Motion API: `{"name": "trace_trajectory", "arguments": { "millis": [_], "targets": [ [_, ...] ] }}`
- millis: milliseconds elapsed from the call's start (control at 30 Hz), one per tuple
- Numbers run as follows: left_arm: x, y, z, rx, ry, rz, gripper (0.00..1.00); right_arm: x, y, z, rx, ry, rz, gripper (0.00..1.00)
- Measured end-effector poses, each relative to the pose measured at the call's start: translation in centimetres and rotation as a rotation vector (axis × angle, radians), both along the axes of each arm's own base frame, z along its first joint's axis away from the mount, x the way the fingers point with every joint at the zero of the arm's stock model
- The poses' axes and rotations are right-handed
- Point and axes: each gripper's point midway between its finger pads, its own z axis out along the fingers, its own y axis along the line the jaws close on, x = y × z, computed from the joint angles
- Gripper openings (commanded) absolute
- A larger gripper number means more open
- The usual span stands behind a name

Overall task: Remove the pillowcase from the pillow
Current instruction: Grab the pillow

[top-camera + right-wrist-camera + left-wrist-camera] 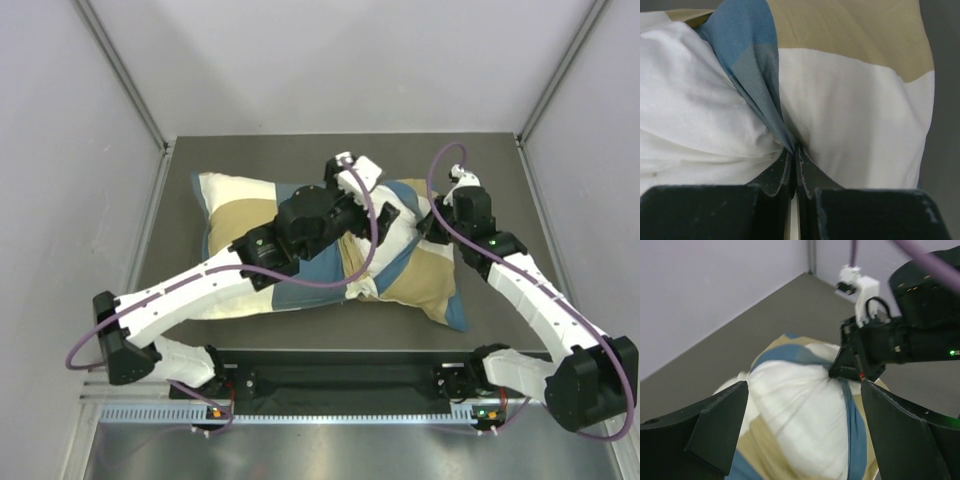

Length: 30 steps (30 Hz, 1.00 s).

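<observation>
A gray table [300,160] sits between pale walls. The checked pillowcase [245,215] lies across its middle, with the white pillow [695,110] bulging out at its right end. There the right gripper [795,155] is clamped tight on the pillowcase's blue edge. The left gripper [805,385] hovers well above the pillow, spread wide.

Dark grey counter [250,155]. Plain pale walls [340,60] enclose its left, rear and right sides. Metal posts [120,70] rise from its rear corners.
</observation>
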Motion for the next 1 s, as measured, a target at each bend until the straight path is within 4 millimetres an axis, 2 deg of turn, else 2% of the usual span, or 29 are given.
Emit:
{"name": "trace_trajectory", "arguments": {
  "millis": [67, 133, 233, 367, 467, 667, 933, 967, 1000],
  "targets": [
    [-0.1, -2.3, 0.9, 0.026, -0.039, -0.091, 0.99, -0.1, 0.2, 0.1, 0.009, -0.009, 0.009, 0.00],
    [-0.1, -4.6, 0.4, 0.068, -0.065, -0.171, 0.99, -0.4, 0.3, 0.1, 0.020, -0.017, 0.020, 0.00],
    [0.0, -7.2, -3.1, 0.173, -0.068, -0.270, 0.99, -0.7, 0.6, 0.2, 0.036, -0.022, 0.036, 0.00],
    [0.2, -9.0, -9.0, 0.314, -0.029, -0.341, 0.99, -1.0, 0.9, 0.3, 0.051, -0.029, 0.050, 0.00],
    [0.6, -9.1, -11.5, 0.374, -0.021, -0.345, 0.99, -1.2, 0.9, 0.3, 0.062, -0.031, 0.049, 0.00],
    [1.8, -8.2, -14.0, 0.406, -0.030, -0.312, 0.99, -1.4, 1.0, 0.2, 0.071, -0.040, 0.056, 0.00],
    [3.6, -7.3, -15.7, 0.402, -0.034, -0.268, 0.94, -1.6, 1.0, 0.1, 0.078, -0.048, 0.054, 0.00],
    [3.7, -7.3, -15.8, 0.395, -0.037, -0.265, 0.92, -1.7, 1.0, 0.1, 0.078, -0.048, 0.054, 0.00],
    [3.8, -7.3, -16.0, 0.390, -0.038, -0.263, 0.85, -1.7, 1.0, 0.2, 0.078, -0.049, 0.054, 0.00]
  ]
}}
